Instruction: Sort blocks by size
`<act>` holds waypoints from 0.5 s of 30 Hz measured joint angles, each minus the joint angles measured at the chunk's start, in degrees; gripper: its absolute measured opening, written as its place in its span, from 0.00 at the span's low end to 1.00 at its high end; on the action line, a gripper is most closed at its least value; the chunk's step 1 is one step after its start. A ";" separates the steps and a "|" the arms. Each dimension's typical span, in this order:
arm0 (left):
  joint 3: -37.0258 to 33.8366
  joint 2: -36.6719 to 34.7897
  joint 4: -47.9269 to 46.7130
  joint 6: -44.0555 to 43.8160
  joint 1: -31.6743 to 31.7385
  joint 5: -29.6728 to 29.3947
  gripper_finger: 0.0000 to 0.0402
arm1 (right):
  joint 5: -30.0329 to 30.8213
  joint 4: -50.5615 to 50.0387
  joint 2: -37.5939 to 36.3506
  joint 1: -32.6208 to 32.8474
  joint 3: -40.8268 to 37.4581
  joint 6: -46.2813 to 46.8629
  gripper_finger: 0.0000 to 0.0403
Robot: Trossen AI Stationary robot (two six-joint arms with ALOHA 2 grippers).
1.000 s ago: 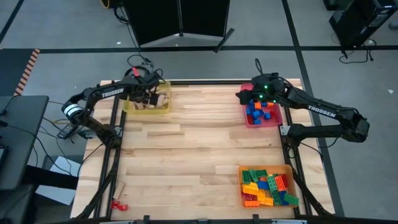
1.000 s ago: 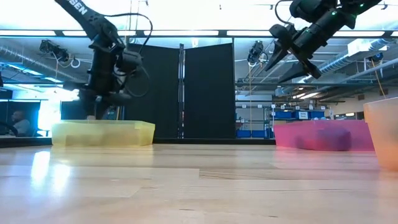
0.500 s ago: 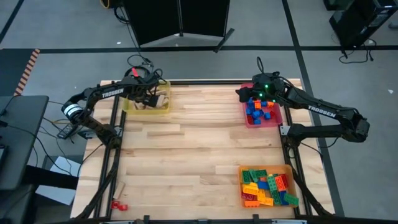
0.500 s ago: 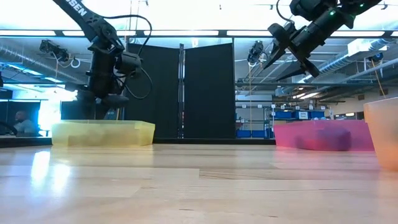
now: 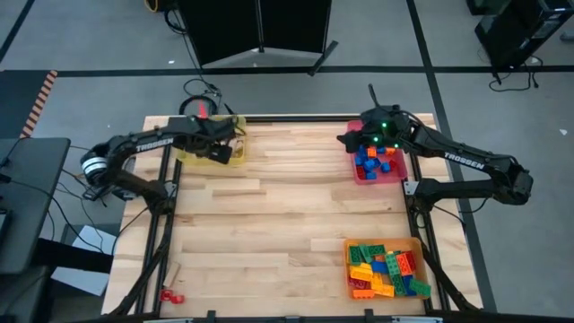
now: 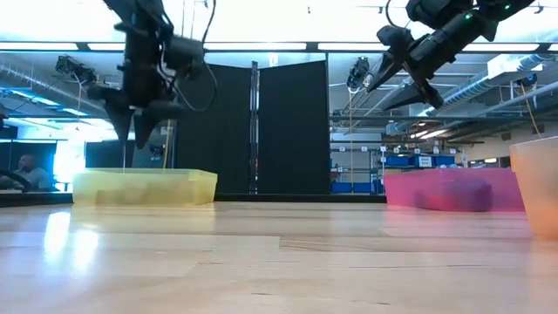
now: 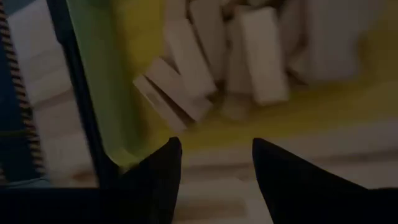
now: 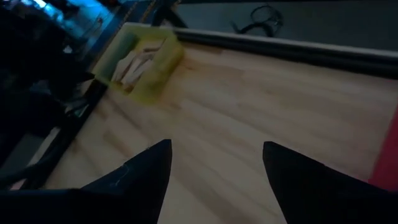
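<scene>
My left gripper (image 7: 214, 163) hangs empty, fingers apart, over the yellow tray (image 5: 212, 151) of tan wooden blocks (image 7: 227, 50); I judge a drop step done. My right gripper (image 6: 394, 63), parted and empty, hovers by the red tray (image 5: 378, 162). Next I need a stray brick (image 5: 171, 294) from the tabletop (image 5: 287, 206).

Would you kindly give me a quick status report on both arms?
Left gripper open, empty, above yellow tray of wooden blocks. Right gripper open, empty, over red tray. Nothing in the way.

Robotics lab (ceiling ducts (image 6: 488, 83), storage shelves (image 6: 418, 161))
</scene>
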 joint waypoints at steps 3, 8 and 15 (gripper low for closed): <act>0.00 -2.26 -1.88 -7.12 -5.66 0.18 0.51 | -2.33 -0.02 0.00 0.74 0.00 -0.90 0.66; 0.00 -4.08 -4.63 -19.51 -16.50 3.06 0.51 | -6.72 -0.07 0.00 2.80 0.00 -2.68 0.66; 0.00 -4.02 -4.50 -33.89 -32.18 9.60 0.50 | -8.25 -0.09 0.00 8.69 0.00 -4.16 0.65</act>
